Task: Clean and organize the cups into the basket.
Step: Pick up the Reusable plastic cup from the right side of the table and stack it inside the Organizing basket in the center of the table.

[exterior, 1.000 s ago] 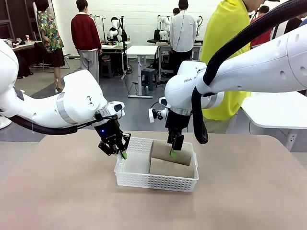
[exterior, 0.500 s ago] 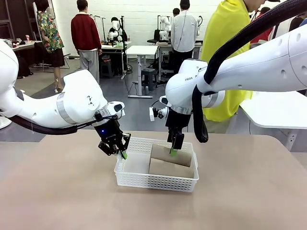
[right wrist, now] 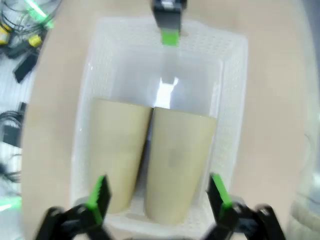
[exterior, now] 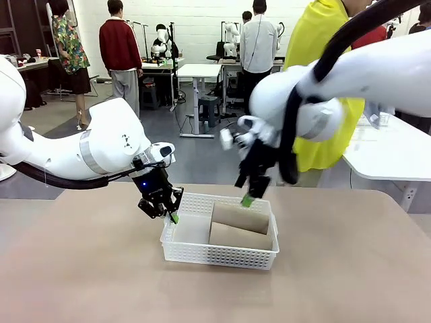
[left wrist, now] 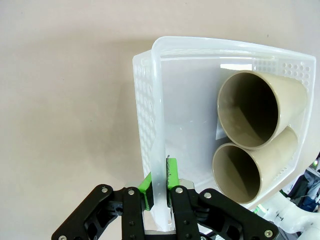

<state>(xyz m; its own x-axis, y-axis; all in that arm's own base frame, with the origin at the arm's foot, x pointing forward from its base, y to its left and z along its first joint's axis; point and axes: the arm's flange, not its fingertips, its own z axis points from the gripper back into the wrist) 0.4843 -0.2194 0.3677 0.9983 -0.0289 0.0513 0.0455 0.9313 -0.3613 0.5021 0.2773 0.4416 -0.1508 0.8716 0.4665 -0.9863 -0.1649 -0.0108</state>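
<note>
Right claw (exterior: 248, 199) lifted clear; two tan cups (exterior: 240, 236) in one basket (exterior: 219, 256).

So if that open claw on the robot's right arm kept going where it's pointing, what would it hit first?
Most likely the two tan cups lying side by side in the white basket: the right gripper points down at them, near their seam. How far above it hangs is unclear.

The left gripper (left wrist: 159, 184) has its jaws clamped on the basket (left wrist: 215, 46) wall, with green pads (left wrist: 173, 175) on either side of the rim. Inside, two tan cups lie side by side and touching, mouths toward the camera, one (left wrist: 248, 110) above the other (left wrist: 239, 172). The beige table (left wrist: 65, 100) lies beneath.
</note>
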